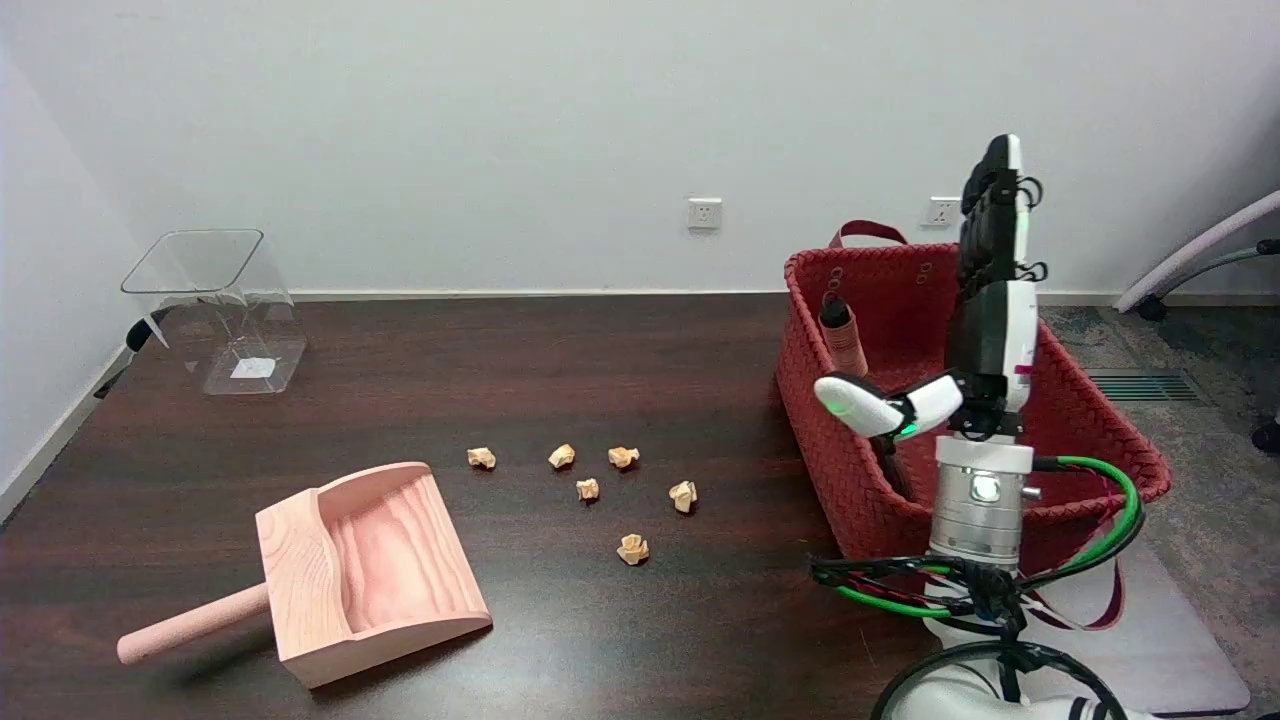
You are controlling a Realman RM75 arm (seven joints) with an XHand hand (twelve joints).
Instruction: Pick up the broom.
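Observation:
The broom (843,336) stands leaning inside the red woven basket (812,400) at the table's right end; only its pinkish handle with a dark tip shows above the rim, and its lower part is hidden. My right hand (985,300) hovers above the basket, a little right of the handle. Its fingers point up and away, toward the back, and its thumb sticks out to the left. The hand holds nothing and touches nothing.
A wooden dustpan (365,565) lies at the front left. Several crumpled paper bits (588,489) are scattered mid-table. A clear plastic bin (215,305) stands at the back left. Cables (1090,545) hang from my wrist over the basket's near corner.

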